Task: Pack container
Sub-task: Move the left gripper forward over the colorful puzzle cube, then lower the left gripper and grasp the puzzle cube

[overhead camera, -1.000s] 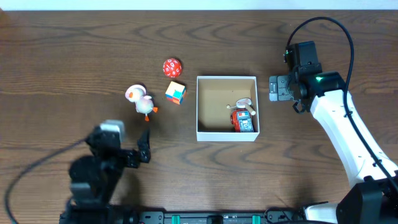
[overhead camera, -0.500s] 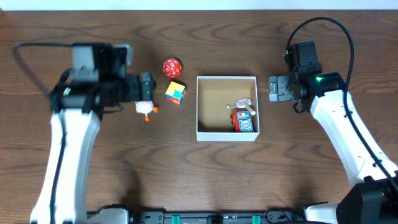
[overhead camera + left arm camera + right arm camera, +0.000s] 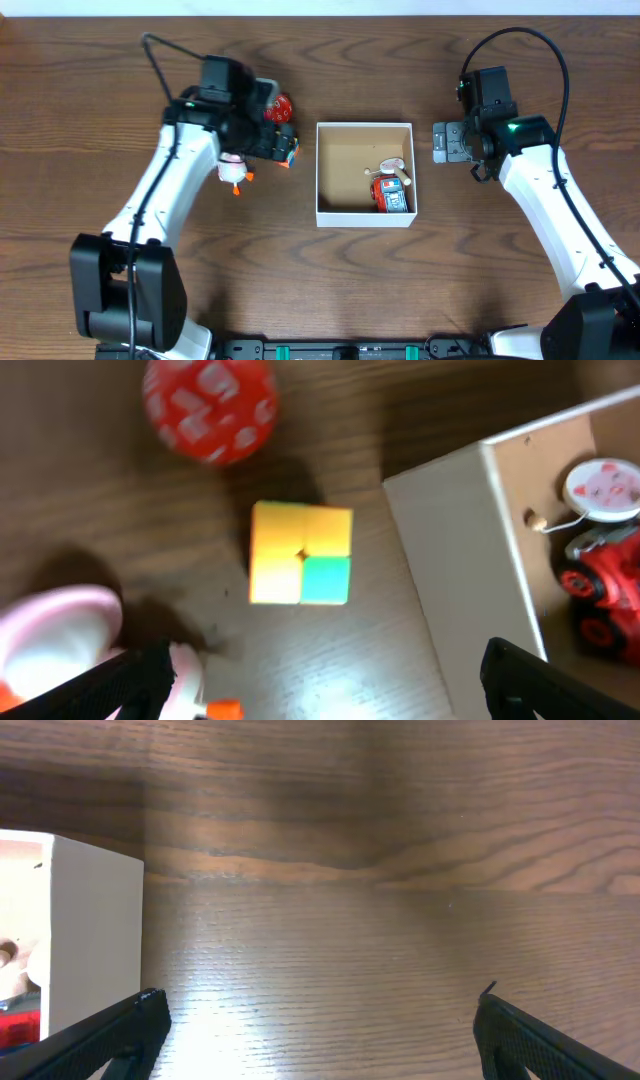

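Observation:
The container (image 3: 364,216), a square white-walled box with a tan inside, sits mid-table; it holds a red toy car (image 3: 390,193) and a small white disc (image 3: 394,162). Left of it lie a multicoloured cube (image 3: 287,150), a red ball (image 3: 281,105) and a white-and-pink duck (image 3: 233,170). My left gripper (image 3: 262,130) hovers open and empty over the cube and ball. The left wrist view shows its jaws (image 3: 320,690), the cube (image 3: 300,553), the ball (image 3: 208,408), the duck (image 3: 60,630) and the container's wall (image 3: 450,560). My right gripper (image 3: 441,142) is open and empty, just right of the container.
The right wrist view shows its open jaws (image 3: 320,1030) over bare wood, with the container's white wall (image 3: 90,940) at the left edge. The dark wooden table (image 3: 480,280) stretches around everything.
My left arm has swung from the table's front left up and to the right, and now hangs over the cube and ball. The right arm and the toys have not moved.

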Available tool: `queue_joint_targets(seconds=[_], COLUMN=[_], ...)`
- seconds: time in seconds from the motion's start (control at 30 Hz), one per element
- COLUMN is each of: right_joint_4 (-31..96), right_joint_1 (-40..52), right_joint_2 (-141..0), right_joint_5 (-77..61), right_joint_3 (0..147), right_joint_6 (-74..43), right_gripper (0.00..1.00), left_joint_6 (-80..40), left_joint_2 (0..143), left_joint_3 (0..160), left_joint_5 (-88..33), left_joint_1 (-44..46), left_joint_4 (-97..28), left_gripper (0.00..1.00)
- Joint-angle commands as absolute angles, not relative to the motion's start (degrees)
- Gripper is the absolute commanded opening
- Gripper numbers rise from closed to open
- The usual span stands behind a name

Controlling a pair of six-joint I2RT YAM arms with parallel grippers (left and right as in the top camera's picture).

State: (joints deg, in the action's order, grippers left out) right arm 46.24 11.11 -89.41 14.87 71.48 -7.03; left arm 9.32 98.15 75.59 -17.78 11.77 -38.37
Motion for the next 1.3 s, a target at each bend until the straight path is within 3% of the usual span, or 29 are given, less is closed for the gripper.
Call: queue_joint_targets(seconds=[0.0,1.27], right_joint_4=[46.3,46.3], right_joint_1=[10.9,10.9], right_joint_2=[-88.9,-88.9], right_joint_5=[15.4,15.0], right_joint_3=[71.8,71.8], right_joint_6=[-7.7,-7.7], right_gripper=[0.99,0.99], left_joint_6=[13.5,13.5], left_joint_2=[98.1,111.6], left_joint_3=[76.4,76.2], left_joint_5=[-9.8,-6.4], left_joint_1=[14.3,15.3], left_joint_4=[-37.8,-30.5], left_gripper=[0.98,0.98])
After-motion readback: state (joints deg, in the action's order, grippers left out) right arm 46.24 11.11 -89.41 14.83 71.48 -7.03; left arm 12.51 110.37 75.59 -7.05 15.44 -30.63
